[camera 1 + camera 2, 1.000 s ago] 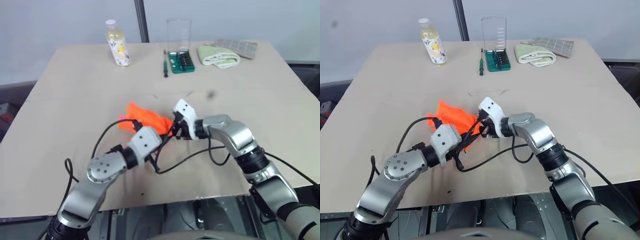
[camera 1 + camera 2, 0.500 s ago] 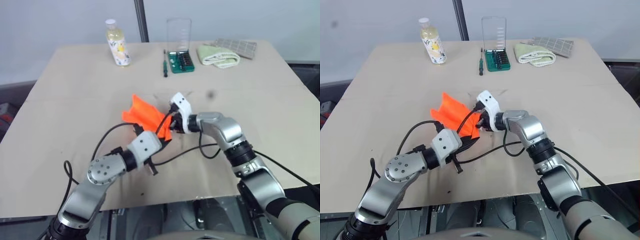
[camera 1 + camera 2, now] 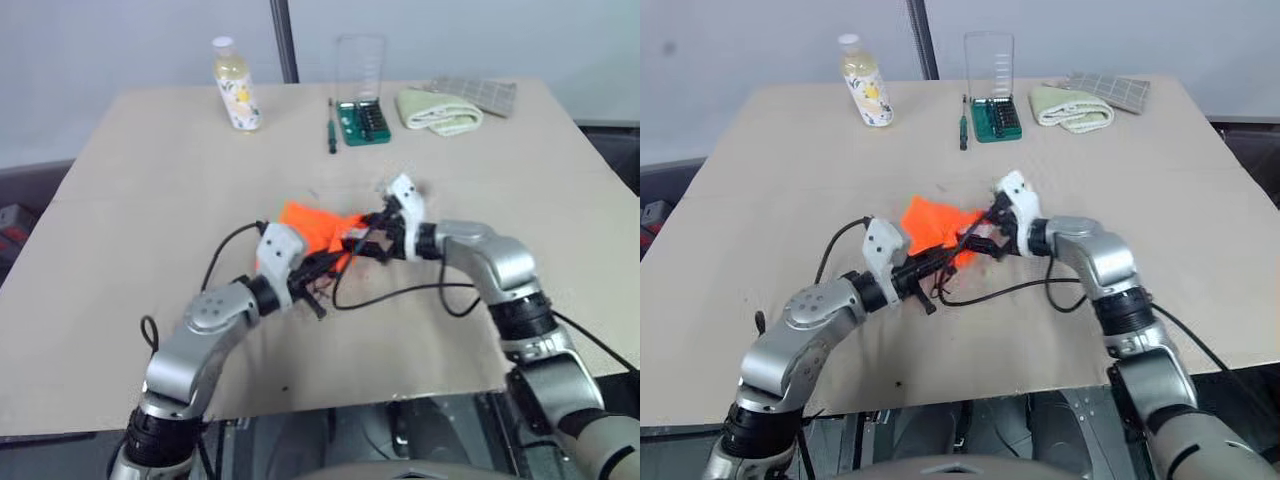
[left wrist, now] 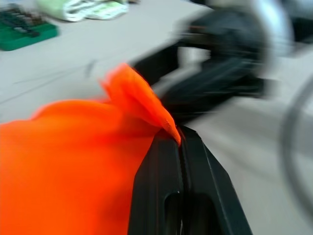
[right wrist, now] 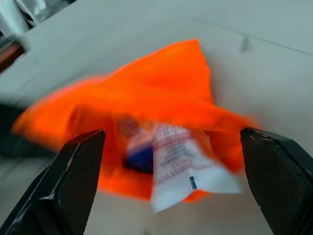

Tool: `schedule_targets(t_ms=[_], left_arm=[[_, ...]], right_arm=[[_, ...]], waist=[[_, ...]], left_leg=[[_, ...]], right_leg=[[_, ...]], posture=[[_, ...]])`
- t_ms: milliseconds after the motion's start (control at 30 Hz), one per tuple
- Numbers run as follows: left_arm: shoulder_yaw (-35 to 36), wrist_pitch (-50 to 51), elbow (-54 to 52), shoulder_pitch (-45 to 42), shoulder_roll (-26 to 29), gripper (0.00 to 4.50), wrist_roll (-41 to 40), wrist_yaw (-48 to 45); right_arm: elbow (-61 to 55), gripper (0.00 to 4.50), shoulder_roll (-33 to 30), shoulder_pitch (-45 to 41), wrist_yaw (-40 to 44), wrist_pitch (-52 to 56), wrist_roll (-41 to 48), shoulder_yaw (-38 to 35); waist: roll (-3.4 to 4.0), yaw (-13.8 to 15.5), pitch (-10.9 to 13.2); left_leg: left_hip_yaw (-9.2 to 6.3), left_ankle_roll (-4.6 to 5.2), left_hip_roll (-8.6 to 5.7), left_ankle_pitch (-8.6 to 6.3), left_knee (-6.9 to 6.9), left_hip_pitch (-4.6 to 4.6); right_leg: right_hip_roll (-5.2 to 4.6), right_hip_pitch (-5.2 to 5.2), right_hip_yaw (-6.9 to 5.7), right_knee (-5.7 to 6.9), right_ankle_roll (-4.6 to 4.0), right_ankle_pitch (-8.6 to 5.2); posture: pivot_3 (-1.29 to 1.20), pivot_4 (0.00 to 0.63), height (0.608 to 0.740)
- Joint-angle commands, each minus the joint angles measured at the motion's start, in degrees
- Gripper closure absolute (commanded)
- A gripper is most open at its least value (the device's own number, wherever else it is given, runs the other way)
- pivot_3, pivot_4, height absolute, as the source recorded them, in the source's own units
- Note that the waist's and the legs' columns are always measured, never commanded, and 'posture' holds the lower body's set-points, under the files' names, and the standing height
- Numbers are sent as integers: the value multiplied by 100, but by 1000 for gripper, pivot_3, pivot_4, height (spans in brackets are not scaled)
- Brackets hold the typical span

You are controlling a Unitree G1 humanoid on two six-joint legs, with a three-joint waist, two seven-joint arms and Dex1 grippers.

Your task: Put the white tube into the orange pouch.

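Since a second ago, your right gripper (image 5: 171, 161) has spread its fingers wide and pulled back toward the robot's right, and the orange pouch (image 3: 935, 222) has been turned so its mouth faces that gripper. You can see the white tube (image 5: 182, 164) in the right wrist view: it sits partly inside the pouch's mouth, with its printed end sticking out toward the open fingers and nothing gripping it. Your left gripper (image 4: 180, 142) is clamped tight on a fold of the pouch's orange fabric, holding it over the middle of the table (image 3: 150, 180). Along the far edge stand a bottle (image 3: 236, 86), a green bit set (image 3: 362, 122) and a folded towel (image 3: 438, 110), well apart from the pouch.
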Motion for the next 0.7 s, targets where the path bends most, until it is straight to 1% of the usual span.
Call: schedule_targets(t_ms=[33, 133, 233, 300, 400, 433, 533, 700], left_arm=[[235, 172, 145, -139, -15, 4500, -207, 98], [282, 296, 276, -225, -47, 4500, -324, 114], [338, 502, 347, -356, -140, 4500, -519, 183], [370, 719, 375, -462, -254, 4500, -695, 272], [280, 829, 377, -550, -278, 4500, -743, 286], [265, 841, 373, -559, -272, 4500, -749, 289], [380, 968, 387, -633, -321, 4500, -862, 356], [473, 1017, 402, -676, -392, 4500, -955, 506]], right_arm=[[-734, 43, -456, 346, 620, -117, 431, -234], [-1097, 43, -903, 648, 1036, -142, 659, -232], [-1327, 43, -873, 747, 866, 36, 686, -35], [-1436, 43, -616, 857, 510, 349, 676, 159], [-1523, 43, -235, 1079, 145, 713, 733, 376], [-1539, 43, -154, 1122, 78, 792, 767, 387], [-1311, 43, 409, 1234, -342, 1063, 963, 285], [-932, 43, 1024, 1240, -621, 686, 783, 366]], waist=[[0, -4, 0], [-1, 11, 0], [-2, 0, 1], [-4, 6, 0], [-7, 17, -2], [-6, 23, -1], [-10, 35, -4], [-9, 25, -3]], left_leg=[[1, 0, 1, 0, 0, 0], [4, 0, 1, 0, 1, -2], [3, 0, 3, 0, 3, 1], [2, 0, 3, 0, 5, 2], [-1, -1, 4, 1, 5, 4], [-2, -1, 4, 1, 5, 3], [-4, -2, -4, 1, 10, 0], [-10, -3, 3, 2, 5, 4]], right_leg=[[2, 0, -1, 0, 0, 0], [2, 1, -1, -1, 0, -1], [2, 1, 6, -2, 1, -1], [4, 2, 4, -1, 2, -1], [6, 6, 1, 2, 1, -1], [5, 5, 2, 2, 0, -1], [-5, 4, 13, -6, 1, 0], [6, 3, 4, 0, 0, 0]], posture=[[0, 150, 740], [0, 150, 740], [0, 150, 740], [0, 150, 740], [0, 150, 740], [0, 150, 740], [0, 150, 740], [0, 150, 740]])
